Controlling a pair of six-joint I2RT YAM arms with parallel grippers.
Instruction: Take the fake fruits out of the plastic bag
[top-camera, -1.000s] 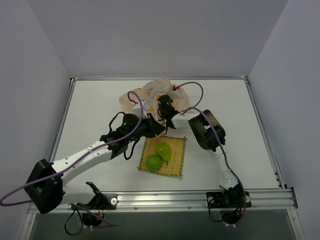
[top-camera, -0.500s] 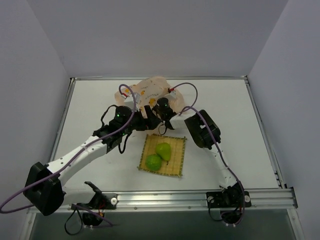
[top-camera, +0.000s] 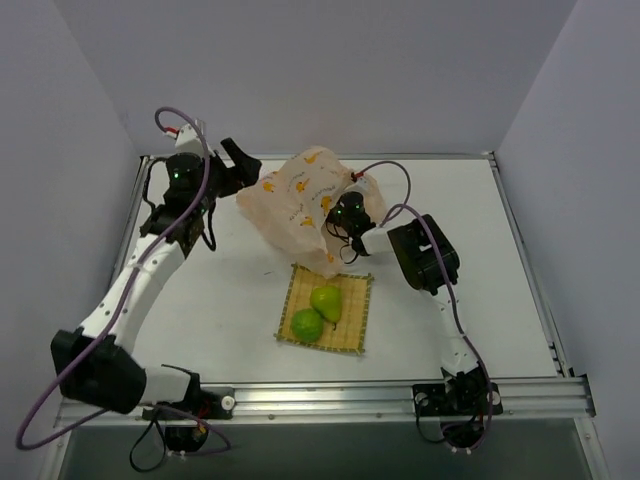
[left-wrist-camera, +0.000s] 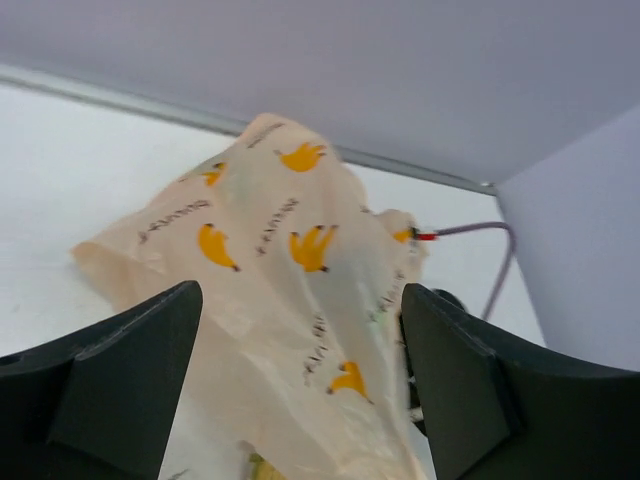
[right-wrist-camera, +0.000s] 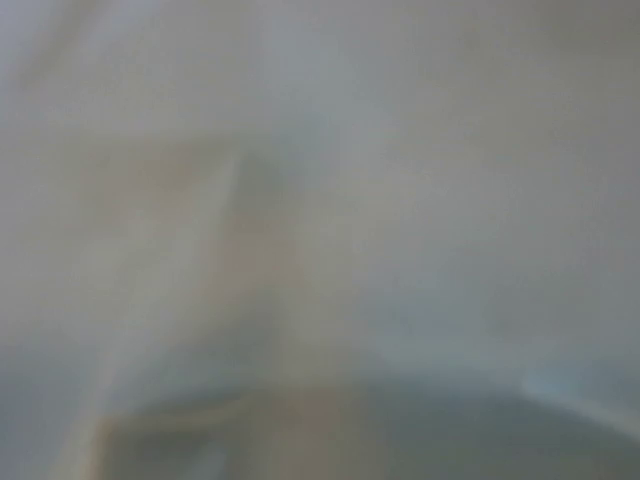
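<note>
Pear (top-camera: 326, 301) and lime (top-camera: 307, 324) sit out on the mat (top-camera: 355, 335), the mango unseen (probably inside the plastic bag (top-camera: 300, 195) by the table's (top-camera: 480, 260) far edge), where the right gripper (top-camera: 338, 222) is buried, clamped or not I cannot tell, while the left gripper (top-camera: 238, 163) hangs spread, empty.

left pincer (left-wrist-camera: 300, 330) wide open, far left; right arm (top-camera: 425, 255) forward, elbow bent

A white bench (top-camera: 220, 300) stands between plain pale grey walls (top-camera: 320, 70) on three sides. A metal rail (top-camera: 330, 397) runs along its near edge.
</note>
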